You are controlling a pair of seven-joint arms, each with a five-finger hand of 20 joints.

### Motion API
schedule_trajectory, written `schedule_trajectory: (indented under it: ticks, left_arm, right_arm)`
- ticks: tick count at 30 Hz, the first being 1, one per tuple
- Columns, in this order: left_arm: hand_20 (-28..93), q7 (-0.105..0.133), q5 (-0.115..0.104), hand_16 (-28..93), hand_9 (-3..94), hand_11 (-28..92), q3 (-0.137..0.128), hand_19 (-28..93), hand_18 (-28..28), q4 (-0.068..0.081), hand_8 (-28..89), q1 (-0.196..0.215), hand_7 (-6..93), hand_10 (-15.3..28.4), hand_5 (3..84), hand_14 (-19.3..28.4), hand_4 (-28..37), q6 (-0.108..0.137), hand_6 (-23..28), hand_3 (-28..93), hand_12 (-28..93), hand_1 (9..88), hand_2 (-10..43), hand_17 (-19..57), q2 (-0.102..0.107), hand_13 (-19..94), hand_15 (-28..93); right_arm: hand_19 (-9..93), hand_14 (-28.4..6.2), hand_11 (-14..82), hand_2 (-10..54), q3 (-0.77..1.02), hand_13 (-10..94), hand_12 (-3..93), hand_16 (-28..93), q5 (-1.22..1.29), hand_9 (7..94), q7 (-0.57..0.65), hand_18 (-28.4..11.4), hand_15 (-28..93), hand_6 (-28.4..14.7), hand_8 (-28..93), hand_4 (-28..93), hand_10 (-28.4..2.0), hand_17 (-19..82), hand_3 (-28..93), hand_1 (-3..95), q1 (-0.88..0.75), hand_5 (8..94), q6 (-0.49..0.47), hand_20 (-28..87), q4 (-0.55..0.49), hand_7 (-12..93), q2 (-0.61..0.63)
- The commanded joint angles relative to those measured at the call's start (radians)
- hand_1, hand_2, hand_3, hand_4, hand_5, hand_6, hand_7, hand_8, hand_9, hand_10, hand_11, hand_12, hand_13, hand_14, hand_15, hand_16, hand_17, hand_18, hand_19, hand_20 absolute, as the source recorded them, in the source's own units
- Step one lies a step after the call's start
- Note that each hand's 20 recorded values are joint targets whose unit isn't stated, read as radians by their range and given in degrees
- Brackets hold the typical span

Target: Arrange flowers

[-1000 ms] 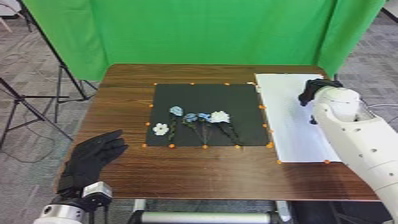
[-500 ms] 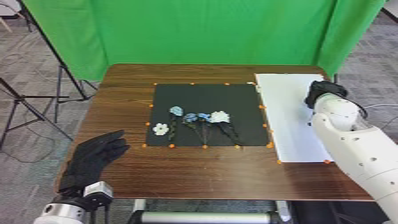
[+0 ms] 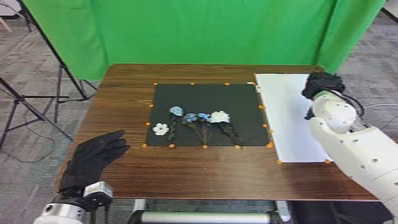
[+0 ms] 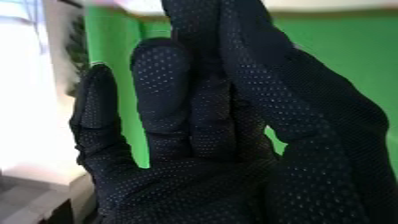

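Note:
On the black mat [image 3: 200,97] lie a small white bloom [image 3: 161,129], a blue flower [image 3: 176,110], a pair of smaller blue blooms [image 3: 191,117] and a larger white flower [image 3: 219,117], with dark stems pointing towards the near edge. My right hand [image 3: 322,84] is over the far right part of the white sheet [image 3: 289,127], away from these flowers. The right wrist view has the right hand [image 4: 187,185] with fingers extended and the thumb alongside; no flower can be made out in it. Left of the mat, my left hand [image 3: 89,157] is held open above the near left table side.
Small orange markers edge the mat and sheet on the brown table [image 3: 195,172]. A small dark thing [image 3: 309,114] is beside the right wrist, too unclear to identify. A green curtain [image 3: 213,35] hangs behind the table, and black stands [image 3: 60,70] are at the left.
The right hand has shifted and turned over the far end of the white sheet, with its wrist moving slightly. The left hand and the flowers on the mat have stayed in place.

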Motion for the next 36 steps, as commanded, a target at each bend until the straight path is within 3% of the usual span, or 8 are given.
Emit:
schedule_trajectory:
  ticks: [1,4,9,13,15,16,28,36]
  left_arm:
    - [16,0.014,-0.010,-13,42.5,42,0.009,62,22.7,0.002,-8,0.010,15.5,23.0,50.8,28.4,-9.7,0.007,16.2,80,10,30.6,6.1,-6.9,0.017,32,63]
    - [16,0.020,-0.012,-13,42.7,42,0.012,62,22.7,0.001,-8,0.010,15.4,23.1,50.8,28.4,-9.7,0.008,16.3,80,10,30.6,6.1,-6.8,0.017,32,63]
    - [16,0.021,-0.010,-13,42.6,42,0.012,62,22.8,0.001,-8,0.010,15.4,23.1,50.8,28.4,-9.6,0.009,16.3,80,10,30.6,6.1,-6.9,0.016,32,63]
    - [16,0.014,-0.006,-13,42.6,42,0.012,62,22.7,0.003,-8,0.007,15.4,23.1,50.8,28.4,-9.5,0.001,16.3,80,10,30.5,6.1,-6.9,0.010,32,63]
    - [16,0.012,-0.007,-13,42.6,42,0.014,62,22.7,0.004,-8,0.006,15.4,23.1,50.8,28.4,-9.5,0.003,16.3,80,10,30.5,6.1,-6.9,0.009,32,63]
    - [16,0.026,-0.018,-13,42.5,42,0.021,62,22.7,0.005,-8,0.007,15.4,23.0,50.8,28.4,-9.5,0.012,16.3,80,10,30.5,6.1,-6.9,0.025,32,63]
    - [16,0.023,-0.018,-13,42.5,42,0.020,62,22.7,0.006,-8,0.004,15.4,23.1,50.8,28.4,-9.4,0.010,16.2,80,10,30.5,6.0,-6.9,0.019,32,63]
    - [16,0.020,-0.015,-13,42.5,42,0.023,62,22.7,0.008,-8,0.004,15.5,23.1,50.7,28.4,-9.4,0.008,16.2,80,10,30.5,6.1,-6.9,0.014,32,63]
  right_arm:
    - [75,-2.3,16.0,-9.5,-0.019,65,40.8,41,-0.005,89.8,0.037,-24.1,65,2.1,-2,-28,-3.8,20,80,53.3,0.066,79.0,0.071,46,0.000,35,0.029]
    - [75,-2.8,17.1,-9.5,0.004,62,40.2,40,0.001,88.0,0.059,-23.7,66,2.2,-3,-28,-4.1,19,80,52.0,0.056,76.4,0.002,46,-0.014,38,0.034]
    - [75,-13.2,29.4,-9.5,0.064,48,18.1,22,0.007,61.2,0.097,-25.1,77,-1.9,-15,-28,-14.9,13,87,37.7,0.028,62.3,-0.171,46,-0.029,25,0.021]
    - [74,-16.2,24.8,-9.5,0.077,45,15.9,18,0.017,57.5,0.128,-25.7,78,-3.4,-14,-28,-17.4,12,87,35.1,0.022,58.4,-0.233,46,-0.017,19,0.014]
    - [74,-16.5,23.0,-9.5,0.090,45,15.7,18,0.015,57.3,0.135,-25.7,78,-3.5,-14,-28,-18.1,12,87,34.9,0.011,57.3,-0.240,47,-0.010,19,0.014]
    - [74,-16.7,22.4,-9.5,0.095,45,15.6,18,0.012,57.1,0.140,-25.9,77,-3.5,-14,-28,-18.3,12,87,34.9,0.006,57.0,-0.236,47,-0.007,18,0.015]
    - [74,-17.1,19.0,-9.5,0.135,45,15.2,16,0.051,56.4,0.155,-26.6,77,-3.0,-13,-28,-19.6,12,87,33.8,-0.024,53.4,-0.264,47,0.007,17,-0.014]
    - [74,-16.1,20.4,-9.5,0.137,46,15.5,16,0.042,60.0,0.159,-26.8,77,-2.2,-13,-28,-18.0,12,86,34.4,-0.039,54.1,-0.253,47,0.017,17,-0.040]
